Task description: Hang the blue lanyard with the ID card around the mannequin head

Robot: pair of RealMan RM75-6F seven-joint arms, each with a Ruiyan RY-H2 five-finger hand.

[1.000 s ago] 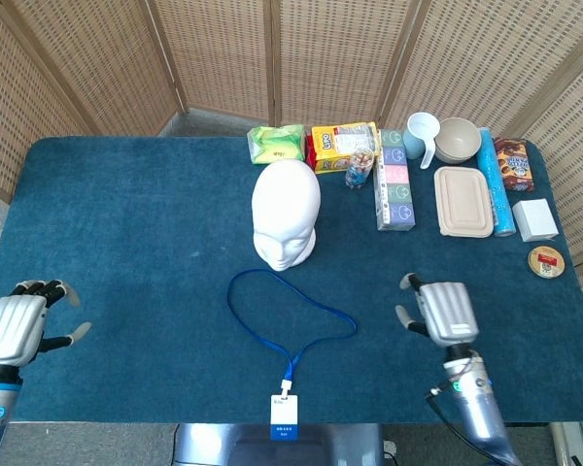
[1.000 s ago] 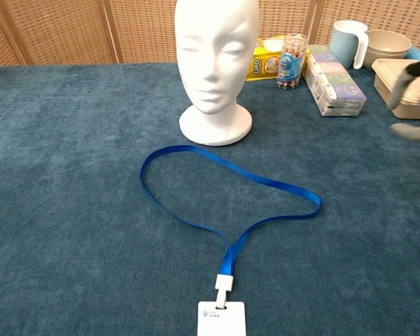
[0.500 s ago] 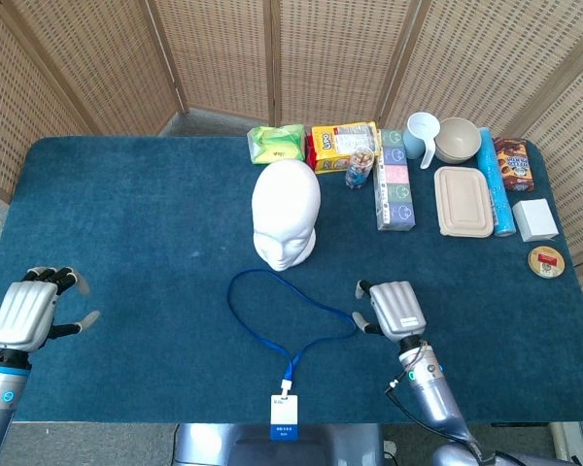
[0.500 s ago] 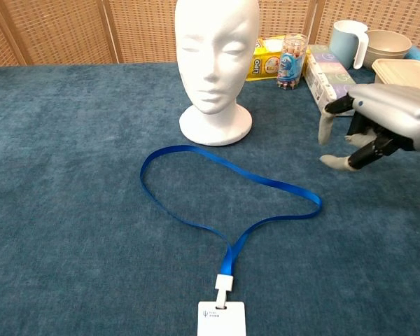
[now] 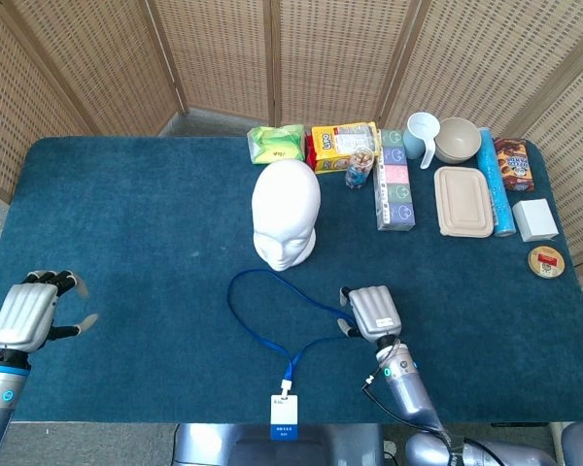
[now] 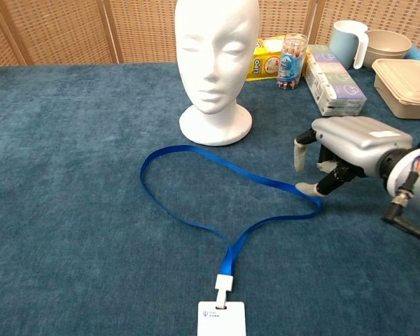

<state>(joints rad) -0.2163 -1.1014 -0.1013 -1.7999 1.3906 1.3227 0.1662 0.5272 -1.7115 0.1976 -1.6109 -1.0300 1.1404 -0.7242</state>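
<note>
The blue lanyard [image 5: 290, 318] [image 6: 217, 179] lies in a loop on the table in front of the white mannequin head [image 5: 286, 213] [image 6: 215, 66]. Its white ID card [image 5: 284, 414] [image 6: 221, 319] rests near the table's front edge. My right hand [image 5: 372, 312] [image 6: 347, 148] hovers palm down just right of the loop's right bend, fingers apart and holding nothing; its fingertips [image 6: 306, 187] come close to the strap. My left hand [image 5: 27, 311] is open at the far left, well away from the lanyard, and shows only in the head view.
Along the back edge stand snack packets [image 5: 343, 144], a small jar [image 5: 360, 167] [image 6: 292, 61], a pastel box [image 5: 394, 181] [image 6: 334, 80], a cup [image 5: 421, 134], a bowl [image 5: 458, 139], a lidded beige container [image 5: 463, 201] [image 6: 406, 85] and a blue tube [image 5: 495, 182]. A wicker screen [image 5: 272, 58] backs the table.
My right hand has moved left across the table from the right side to the lanyard's right bend. The left hand drifted slightly. The lanyard has not moved.
</note>
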